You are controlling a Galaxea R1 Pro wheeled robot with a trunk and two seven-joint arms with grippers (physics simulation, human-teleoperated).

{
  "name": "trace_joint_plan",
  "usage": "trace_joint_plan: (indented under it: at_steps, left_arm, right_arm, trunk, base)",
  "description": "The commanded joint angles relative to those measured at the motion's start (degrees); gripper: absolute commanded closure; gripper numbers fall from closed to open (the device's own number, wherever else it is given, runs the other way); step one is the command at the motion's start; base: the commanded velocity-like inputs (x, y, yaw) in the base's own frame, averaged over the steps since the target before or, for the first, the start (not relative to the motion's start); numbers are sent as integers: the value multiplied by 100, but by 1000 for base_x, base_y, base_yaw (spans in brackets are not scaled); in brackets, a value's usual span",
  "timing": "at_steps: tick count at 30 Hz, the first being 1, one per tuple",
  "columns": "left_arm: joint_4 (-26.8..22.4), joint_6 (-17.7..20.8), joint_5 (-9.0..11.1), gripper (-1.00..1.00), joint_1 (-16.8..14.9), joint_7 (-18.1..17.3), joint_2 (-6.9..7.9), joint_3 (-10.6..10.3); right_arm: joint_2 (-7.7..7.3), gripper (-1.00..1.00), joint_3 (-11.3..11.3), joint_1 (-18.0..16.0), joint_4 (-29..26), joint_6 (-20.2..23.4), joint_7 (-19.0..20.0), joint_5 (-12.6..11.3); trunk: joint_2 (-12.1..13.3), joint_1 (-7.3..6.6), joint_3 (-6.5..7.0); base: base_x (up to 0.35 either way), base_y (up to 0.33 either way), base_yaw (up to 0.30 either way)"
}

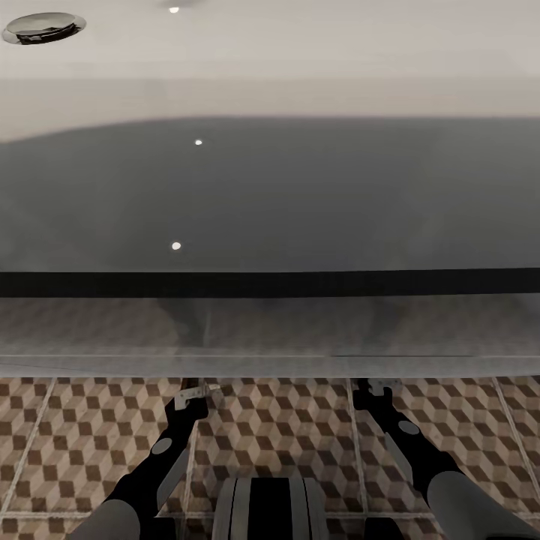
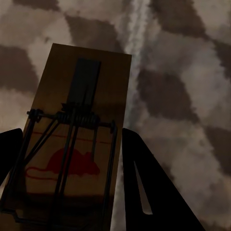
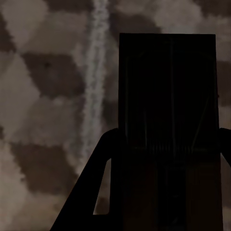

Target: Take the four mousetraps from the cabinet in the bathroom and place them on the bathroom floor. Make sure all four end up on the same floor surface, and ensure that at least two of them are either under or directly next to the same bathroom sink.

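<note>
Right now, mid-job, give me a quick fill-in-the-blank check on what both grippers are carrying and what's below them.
1. The left gripper is shut on a ____ with a red mouse printed on its board.
2. The right gripper holds a second trap, which looks much ____ than the left one.
3. Below both traps lies the tiled floor with a ____ pattern.
4. In the head view, a silver drain sits at the upper ____ corner.

Missing words: mousetrap; darker; cube; left

Both arms reaching forward under sink rim [image 1: 270,366], above bathroom floor [image 1: 277,427]. Mousetrap [image 2: 72,139] between left gripper [image 2: 67,192] fingers; second mousetrap [image 3: 168,125] between right gripper [image 3: 163,192] fingers. Drain [image 1: 43,27] far left, behind.
</note>
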Motion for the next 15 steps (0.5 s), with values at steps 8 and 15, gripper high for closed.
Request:
trace_joint_plan:
  at_steps: [8,15]
  left_arm:
    - [-11,-19,23,100,-5,66,8,-49]
    - [-12,-7,20,100,-4,73,8,-49]
  right_arm:
    - [-2,100,0,-2,6,-6,-25,-37]
    - [-2,100,0,-2,10,0,-50,-65]
  trunk:
    - [-1,-1,-3]
    - [-1,-1,-3]
  base:
    - [0,0,0]
    - [0,0,0]
